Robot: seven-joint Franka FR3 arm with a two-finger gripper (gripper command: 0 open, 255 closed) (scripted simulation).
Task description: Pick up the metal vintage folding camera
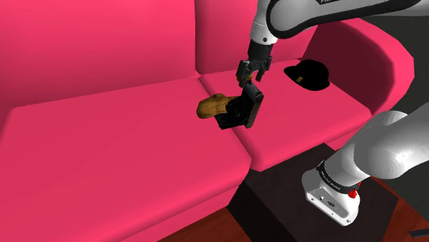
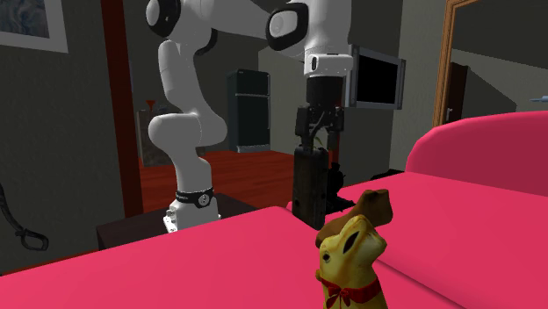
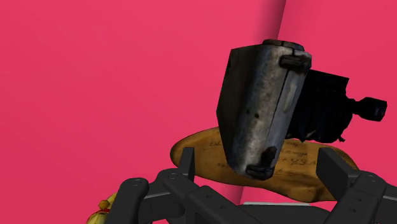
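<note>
Dark, boxy folding camera (image 2: 309, 186) stands on end on the pink sofa seat (image 2: 211, 263). The white arm's black two-finger gripper (image 2: 317, 139) hangs right at its top end, contact unclear. Yellow rabbit figurine with red bow (image 2: 351, 259) sits in the foreground; behind are the dark box stand (image 2: 132, 230) and a black wall screen (image 2: 378, 81).

Shoulder view looks down over the sofa (image 1: 103, 158) from the stand (image 1: 275, 199); second exterior view faces back, low; wrist view close; all share the folding camera (image 1: 240, 110).
</note>
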